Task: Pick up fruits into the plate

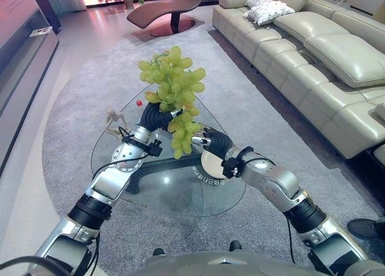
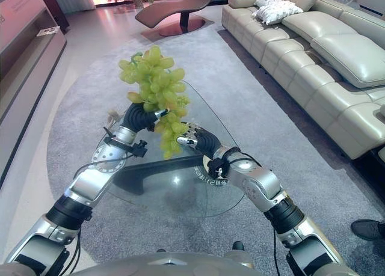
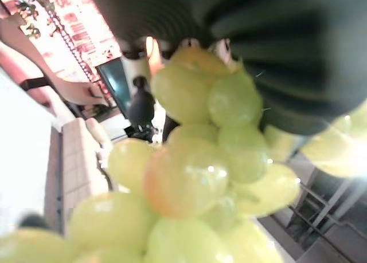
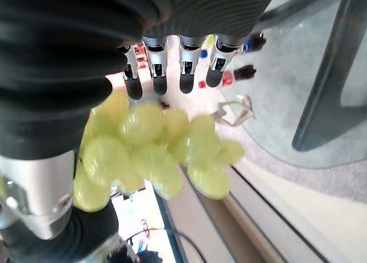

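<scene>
My left hand (image 1: pixel 155 116) holds a large bunch of green grapes (image 1: pixel 174 86) high above the glass table (image 1: pixel 174 195), with its fingers closed under the cluster. The grapes (image 3: pixel 183 177) press right against that hand in the left wrist view. My right hand (image 1: pixel 214 141) is beside the bunch's hanging lower end. Its fingers (image 4: pixel 157 74) are straight, and the grapes (image 4: pixel 149 154) hang between them and the thumb. A white plate (image 1: pixel 210 166) lies on the glass below my right wrist. The red cap of a cola bottle shows near the table's far edge.
A small pale figurine (image 1: pixel 114 118) stands on the table's left side. A cream sofa (image 1: pixel 313 53) runs along the right and a brown lounge chair (image 1: pixel 168 11) stands far back. A person's dark shoe (image 1: pixel 367 228) rests on the grey rug at the lower right.
</scene>
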You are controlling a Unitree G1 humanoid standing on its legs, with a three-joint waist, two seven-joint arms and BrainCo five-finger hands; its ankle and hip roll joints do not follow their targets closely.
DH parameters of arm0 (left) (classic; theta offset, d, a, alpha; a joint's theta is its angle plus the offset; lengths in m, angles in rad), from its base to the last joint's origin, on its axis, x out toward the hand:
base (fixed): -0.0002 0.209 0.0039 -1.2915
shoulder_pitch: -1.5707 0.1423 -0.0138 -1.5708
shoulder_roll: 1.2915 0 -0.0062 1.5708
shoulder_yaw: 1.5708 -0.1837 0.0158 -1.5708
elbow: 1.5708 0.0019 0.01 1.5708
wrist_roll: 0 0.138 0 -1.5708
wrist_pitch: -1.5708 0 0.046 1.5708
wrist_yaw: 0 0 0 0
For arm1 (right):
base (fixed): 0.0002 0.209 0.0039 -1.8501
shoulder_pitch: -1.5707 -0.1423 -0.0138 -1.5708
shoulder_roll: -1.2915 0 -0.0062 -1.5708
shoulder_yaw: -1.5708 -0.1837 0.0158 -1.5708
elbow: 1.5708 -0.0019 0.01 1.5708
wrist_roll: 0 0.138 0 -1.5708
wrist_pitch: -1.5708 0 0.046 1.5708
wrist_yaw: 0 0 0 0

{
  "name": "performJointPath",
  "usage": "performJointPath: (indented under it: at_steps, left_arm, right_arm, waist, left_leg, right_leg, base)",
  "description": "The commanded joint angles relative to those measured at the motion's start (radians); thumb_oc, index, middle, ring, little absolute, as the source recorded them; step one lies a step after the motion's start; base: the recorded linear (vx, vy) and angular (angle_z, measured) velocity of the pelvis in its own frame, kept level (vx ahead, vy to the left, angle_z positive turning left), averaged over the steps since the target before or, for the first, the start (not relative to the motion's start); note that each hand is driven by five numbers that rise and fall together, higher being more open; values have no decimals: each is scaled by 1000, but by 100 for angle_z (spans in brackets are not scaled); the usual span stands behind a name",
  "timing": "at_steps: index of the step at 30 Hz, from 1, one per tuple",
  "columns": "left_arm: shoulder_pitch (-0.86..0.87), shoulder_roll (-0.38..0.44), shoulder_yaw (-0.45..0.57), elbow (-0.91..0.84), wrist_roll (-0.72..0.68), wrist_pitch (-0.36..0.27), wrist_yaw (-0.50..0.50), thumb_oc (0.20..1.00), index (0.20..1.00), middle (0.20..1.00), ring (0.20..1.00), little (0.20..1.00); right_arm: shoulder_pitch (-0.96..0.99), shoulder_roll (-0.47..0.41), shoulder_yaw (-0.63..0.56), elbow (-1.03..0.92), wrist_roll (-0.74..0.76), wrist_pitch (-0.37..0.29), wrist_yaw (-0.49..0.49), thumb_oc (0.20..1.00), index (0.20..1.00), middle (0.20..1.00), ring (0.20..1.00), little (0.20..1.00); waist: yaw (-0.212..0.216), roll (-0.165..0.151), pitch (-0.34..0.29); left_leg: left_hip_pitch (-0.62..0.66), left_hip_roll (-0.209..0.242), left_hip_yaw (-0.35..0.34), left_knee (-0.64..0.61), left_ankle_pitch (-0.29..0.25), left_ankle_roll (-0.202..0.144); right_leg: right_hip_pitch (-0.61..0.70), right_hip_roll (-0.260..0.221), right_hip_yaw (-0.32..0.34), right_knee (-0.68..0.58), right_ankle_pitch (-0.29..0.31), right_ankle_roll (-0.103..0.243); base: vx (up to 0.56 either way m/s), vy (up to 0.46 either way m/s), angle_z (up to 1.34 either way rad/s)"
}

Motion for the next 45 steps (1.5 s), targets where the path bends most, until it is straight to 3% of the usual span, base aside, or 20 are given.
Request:
performJointPath:
  at_steps: [1,18,29,30,31,45]
  left_arm:
    - [-133,4,-31,-10,-7,-42,8,200,200,200,200,200]
    - [-153,-51,-121,19,-4,-49,-22,200,200,200,200,200]
    - [-136,-92,-164,24,-21,-57,-7,200,200,200,200,200]
    - [-134,-93,-165,23,-21,-56,-5,200,200,200,200,200]
    - [-132,-95,-167,21,-16,-50,-1,200,200,200,200,200]
    - [-116,-97,-154,8,-21,-28,23,200,200,200,200,200]
  right_arm:
    - [-93,50,5,-103,43,-74,-14,1000,1000,1000,1000,1000]
    - [-129,102,59,-95,103,-66,-50,1000,1000,1000,1000,1000]
    - [-133,125,62,-98,127,-99,-81,1000,1000,1000,1000,1000]
    - [-133,126,61,-100,127,-106,-89,523,523,523,523,523]
    - [-132,129,58,-101,116,-118,-94,200,200,200,200,200]
    - [-126,139,46,-122,99,-152,-113,200,200,200,200,200]
  waist:
    - [-1,-23,13]
    - [0,-27,13]
    - [-2,-32,15]
    - [-2,-33,15]
    - [-2,-32,15]
    - [2,-28,19]
  left_leg:
    - [3,-43,-10,42,-151,39]
    - [7,-40,0,38,-153,42]
    - [10,-37,10,36,-153,45]
    - [10,-37,10,37,-154,45]
    - [10,-36,10,37,-155,44]
    - [8,-38,7,40,-157,46]
  right_leg:
    - [38,12,-24,63,-129,7]
    - [36,13,-24,59,-126,9]
    - [35,12,-24,56,-122,13]
    - [35,12,-24,56,-122,13]
    - [34,12,-24,59,-123,13]
    - [33,5,-29,61,-122,14]
  base:
    - [0,0,0]
    - [0,0,0]
    - [0,0,0]
    - [0,0,0]
    - [0,0,0]
    - [0,0,0]
